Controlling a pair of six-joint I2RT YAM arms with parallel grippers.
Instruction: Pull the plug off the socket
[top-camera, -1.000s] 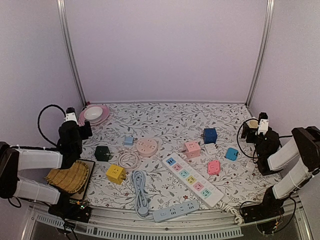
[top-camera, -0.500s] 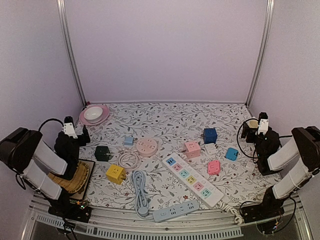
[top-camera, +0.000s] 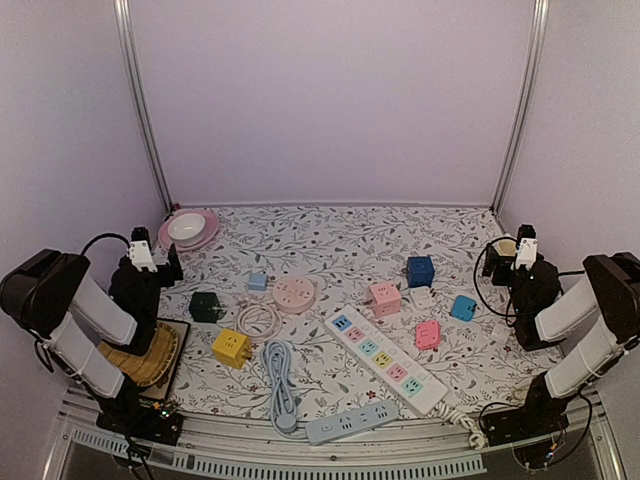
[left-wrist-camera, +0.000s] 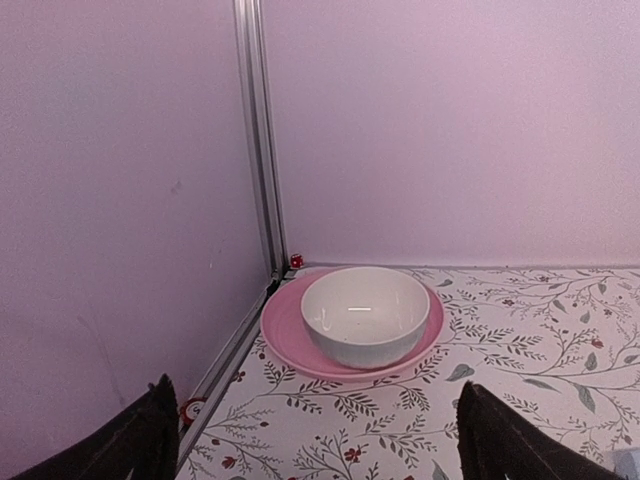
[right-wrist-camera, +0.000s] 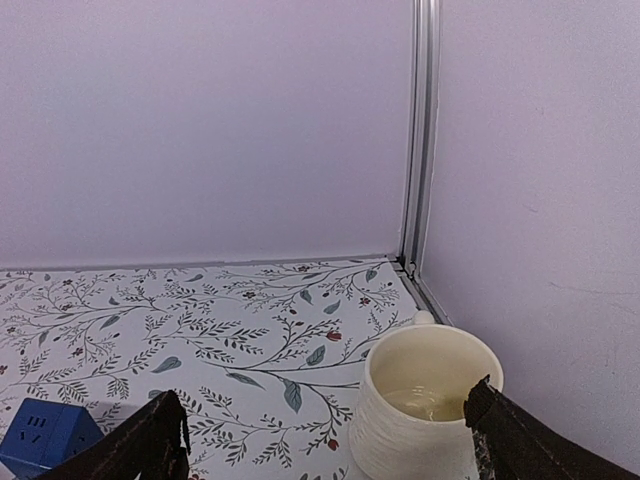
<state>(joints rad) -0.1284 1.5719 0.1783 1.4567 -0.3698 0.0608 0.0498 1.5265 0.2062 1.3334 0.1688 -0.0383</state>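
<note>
Facing bowl (left-wrist-camera: 365, 312), left gripper (left-wrist-camera: 318, 440) spread empty, right gripper (right-wrist-camera: 325, 440) likewise facing mug (right-wrist-camera: 425, 400), power strip (top-camera: 385, 360) only overhead.

- The bowl (left-wrist-camera: 365, 312) sits in the plate (left-wrist-camera: 285, 335), at the far left corner of the surface (top-camera: 330, 240).
- The mug (right-wrist-camera: 425, 400) stands near the far right corner.
- The round socket (top-camera: 293, 294) lies left of centre, the coiled cable (top-camera: 259, 319) just before it.
- The long power strip (top-camera: 387, 361) runs diagonally from centre toward the near right.
- The short power strip (top-camera: 352, 421) lies before it, at the near edge.
- The woven mat (top-camera: 140, 352) lies at the near left.
</note>
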